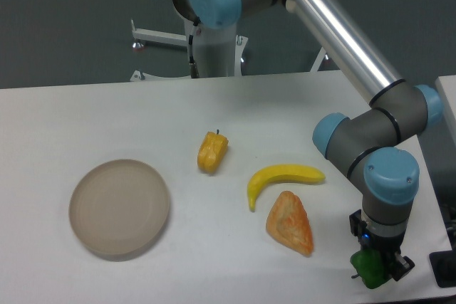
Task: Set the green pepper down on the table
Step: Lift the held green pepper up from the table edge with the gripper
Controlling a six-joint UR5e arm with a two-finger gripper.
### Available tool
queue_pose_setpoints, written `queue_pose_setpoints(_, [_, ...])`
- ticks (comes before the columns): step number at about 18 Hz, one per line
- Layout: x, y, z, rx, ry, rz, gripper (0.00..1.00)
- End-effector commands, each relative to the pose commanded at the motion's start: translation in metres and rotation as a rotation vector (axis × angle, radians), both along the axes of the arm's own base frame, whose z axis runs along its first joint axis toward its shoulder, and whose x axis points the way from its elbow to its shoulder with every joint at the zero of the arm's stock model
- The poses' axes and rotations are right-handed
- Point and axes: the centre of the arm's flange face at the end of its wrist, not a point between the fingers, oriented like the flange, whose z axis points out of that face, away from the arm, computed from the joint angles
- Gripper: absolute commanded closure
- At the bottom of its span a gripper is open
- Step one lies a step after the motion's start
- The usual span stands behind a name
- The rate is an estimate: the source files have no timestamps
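One of each thing here: one green pepper, clamped in the claw at the lower right of the frame, close to the counter's near edge and right-hand side. Whether the pepper touches the surface I cannot tell. Just left of it lies one orange wedge-shaped toy, then one banana and one yellow pepper toward the middle. One round plate sits at lower left, well apart, with bare white counter around it.
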Motion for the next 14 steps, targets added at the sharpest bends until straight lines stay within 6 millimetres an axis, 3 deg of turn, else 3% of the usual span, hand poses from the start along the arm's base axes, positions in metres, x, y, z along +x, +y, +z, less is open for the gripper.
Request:
queue_pose_setpoints(8, [0.005,-0.003,0.004,-0.005,-0.012,0.008,0.6])
queue_pose_setpoints(14, [0.024,-0.015,0.007,-0.034,-0.041,0.005,0.6])
